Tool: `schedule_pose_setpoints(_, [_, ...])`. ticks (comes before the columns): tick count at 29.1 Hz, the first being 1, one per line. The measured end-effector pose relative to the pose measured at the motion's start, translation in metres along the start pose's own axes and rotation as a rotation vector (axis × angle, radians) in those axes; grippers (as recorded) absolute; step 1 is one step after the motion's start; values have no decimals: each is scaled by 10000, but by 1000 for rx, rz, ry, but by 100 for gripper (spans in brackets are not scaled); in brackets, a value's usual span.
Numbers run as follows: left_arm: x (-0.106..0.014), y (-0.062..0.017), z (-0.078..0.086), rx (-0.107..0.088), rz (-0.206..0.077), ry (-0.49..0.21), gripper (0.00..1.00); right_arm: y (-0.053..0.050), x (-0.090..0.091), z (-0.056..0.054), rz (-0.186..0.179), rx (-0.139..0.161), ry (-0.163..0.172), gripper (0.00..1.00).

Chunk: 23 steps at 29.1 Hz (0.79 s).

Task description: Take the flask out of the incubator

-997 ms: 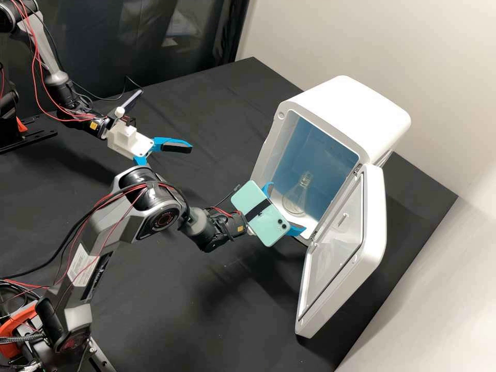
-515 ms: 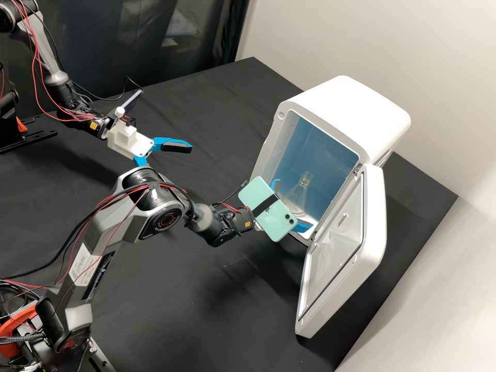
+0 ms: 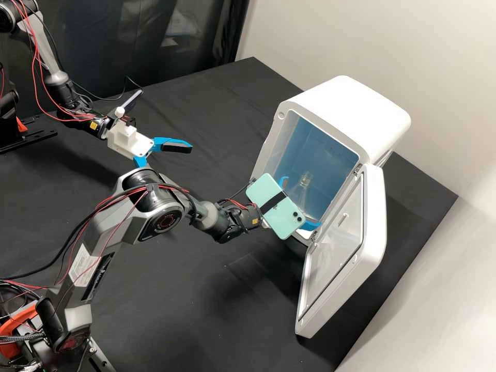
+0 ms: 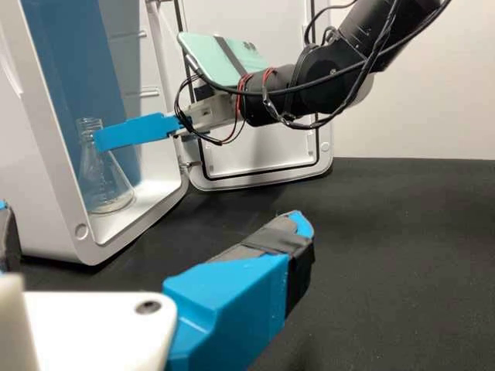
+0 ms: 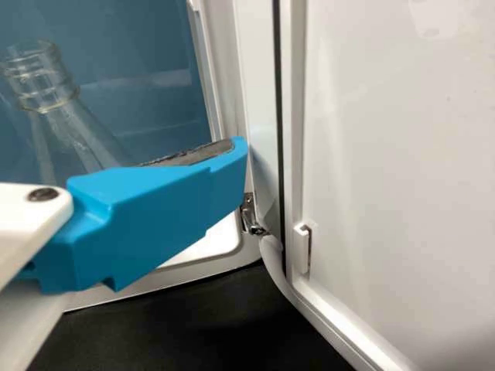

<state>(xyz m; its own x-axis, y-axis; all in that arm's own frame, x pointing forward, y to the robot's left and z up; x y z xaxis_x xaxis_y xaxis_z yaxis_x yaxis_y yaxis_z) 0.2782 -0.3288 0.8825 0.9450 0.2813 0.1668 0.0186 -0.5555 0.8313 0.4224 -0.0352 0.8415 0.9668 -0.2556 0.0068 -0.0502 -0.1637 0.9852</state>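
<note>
Right gripper [image 3: 299, 202] sits at the mouth of the incubator [image 3: 346, 111] with its two blue fingers [image 3: 309, 225] spread wide, holding nothing. On my high camera the flask [image 3: 305, 182] shows between them, with one finger off to each side of it. On the left wrist camera a fingertip lines up with the flask's neck, but I cannot tell whether it touches the glass. I count one flask: clear glass, cone-shaped, standing upright on the floor of the blue-lined chamber, towards the front. One incubator, white, stands on the black bench [image 3: 206, 299] near its far right edge, and its one door [image 3: 341, 248] stands wide open beside the opening. One mint-green phone [image 3: 274, 205] is strapped to the right wrist with a black band, just outside the chamber. Two arms are on the bench. My left gripper [image 3: 165, 155] hangs above the bench, well apart from the incubator, its fingers also parted with nothing between them. Red and black cables [image 3: 39, 62] run along both arms. One white sticker [image 3: 77, 263] on the right arm's lower link carries print too small for me to read.
</note>
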Motion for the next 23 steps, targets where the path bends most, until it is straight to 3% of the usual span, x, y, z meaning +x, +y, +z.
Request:
schedule_pose_setpoints(4, [-1,0,-3,-4,0,0,100,8,-11,-16,-2,8,-8,100])
schedule_pose_setpoints(12, [-1,0,-3,-3,-1,-1,100,-17,-25,-76,-7,7,6,100])
schedule_pose_setpoints(20, [-1,1,-9,-3,0,0,100,-108,-124,-267,-31,0,49,100])
schedule_pose_setpoints(23, [-2,0,-7,2,-3,-7,100,-118,-121,-283,-34,-8,52,100])
